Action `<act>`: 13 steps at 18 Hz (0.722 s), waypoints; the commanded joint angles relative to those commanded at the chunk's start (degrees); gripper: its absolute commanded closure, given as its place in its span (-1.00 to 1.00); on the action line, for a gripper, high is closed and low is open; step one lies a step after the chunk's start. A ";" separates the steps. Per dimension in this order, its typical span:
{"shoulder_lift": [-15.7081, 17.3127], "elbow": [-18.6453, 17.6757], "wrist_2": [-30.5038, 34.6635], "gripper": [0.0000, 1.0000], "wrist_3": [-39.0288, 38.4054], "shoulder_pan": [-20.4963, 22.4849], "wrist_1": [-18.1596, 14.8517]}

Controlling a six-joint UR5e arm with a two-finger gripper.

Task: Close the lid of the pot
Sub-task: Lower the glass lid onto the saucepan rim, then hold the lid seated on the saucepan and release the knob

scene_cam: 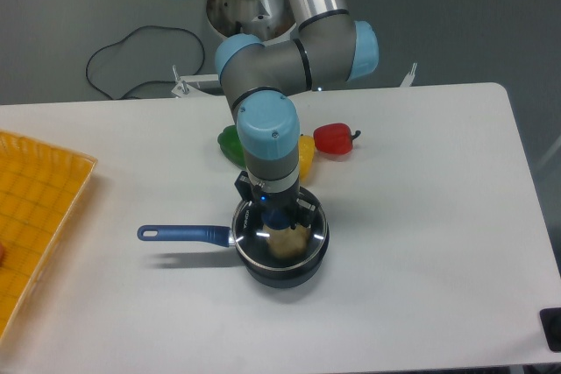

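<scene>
Glass with a thin metal rim, the pot lid (280,232) lies over the mouth of the pot (282,260), near the middle of the white counter (421,216) and a little toward its near edge. The pot's long blue handle (184,234) points left. Through the glass a pale lump of food shows inside the pot. The lid looks level and seated on the rim, or very nearly so; whether a thin gap is left I cannot tell from this angle.

Directly above, the tool (279,215) points straight down with its fingers on either side of the blue knob at the lid's centre. It appears narrow about the knob, yet whether it grips or has let go I cannot tell, since the wrist hides most of the fingertips.

As to handling, I judge the lid stiff, moderately heavy for its size, and fragile; glass chips if dropped and slides easily on a metal rim. The knob is the sound place to hold it, from above, keeping it level.

Beyond the pot, on the far side, lie a green pepper (231,143), a yellow one (305,151) and a red one (335,139). At the left edge sits a yellow tray (35,208).
</scene>
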 joint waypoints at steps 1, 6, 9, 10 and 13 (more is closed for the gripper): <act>0.00 0.00 0.00 0.16 -0.35 -0.09 0.00; -0.53 0.18 0.00 0.16 -0.62 -0.09 0.09; -0.53 0.35 0.00 0.16 -1.05 -0.18 0.09; -0.53 0.35 0.00 0.16 -1.05 -0.18 0.09; -0.79 0.44 0.00 0.16 -1.05 -0.18 0.09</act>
